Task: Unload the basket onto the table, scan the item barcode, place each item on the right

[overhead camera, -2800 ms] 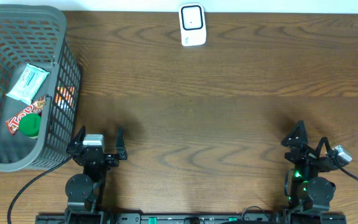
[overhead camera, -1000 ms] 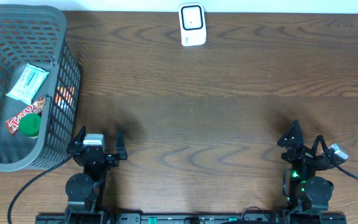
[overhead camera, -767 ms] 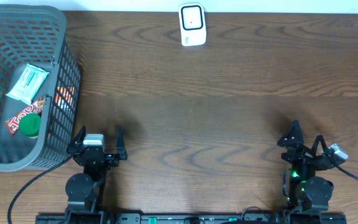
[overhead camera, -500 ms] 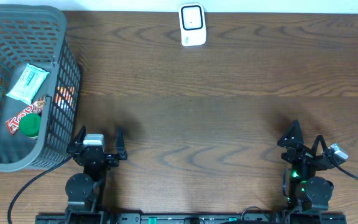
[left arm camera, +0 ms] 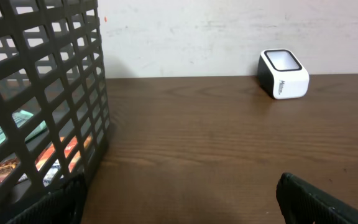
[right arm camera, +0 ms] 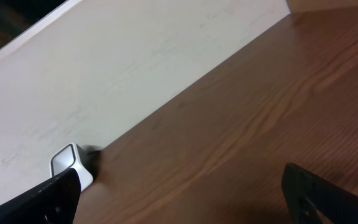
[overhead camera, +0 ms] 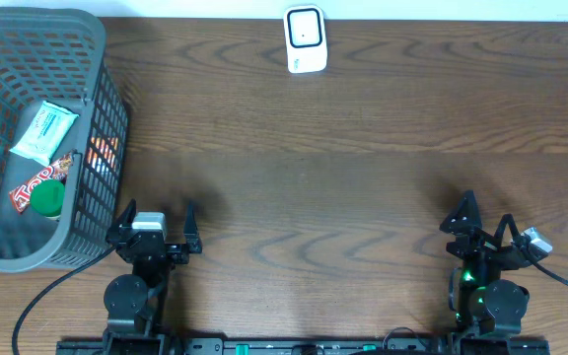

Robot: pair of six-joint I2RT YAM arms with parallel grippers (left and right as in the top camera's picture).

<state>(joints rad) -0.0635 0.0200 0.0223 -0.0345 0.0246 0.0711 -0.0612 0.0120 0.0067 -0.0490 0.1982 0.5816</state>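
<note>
The dark brown wooden worktop (overhead camera: 363,177) stretches out ahead of both my arms. A dark grey plastic lattice basket (overhead camera: 106,108) stands ahead and to the left of my left pincer (overhead camera: 157,212), its near corner just beside that pincer. My left pincer is released, its jaws spread wide over bare wood and holding nothing. My right pincer (overhead camera: 483,219) is released too, with nothing between its jaws, well apart from the left one.

A small white barcode scanner with a dark window (overhead camera: 305,39) sits far ahead of both pincers, at the back edge by the wall and roughly between them.

All the items lie inside the basket, left of my left pincer: a white and teal flat packet (overhead camera: 43,132), a red snack wrapper (overhead camera: 30,187) nearer to me, and a green round cap (overhead camera: 47,200) touching that wrapper. Something orange (overhead camera: 105,150) shows through the lattice, possibly another packet.
</note>
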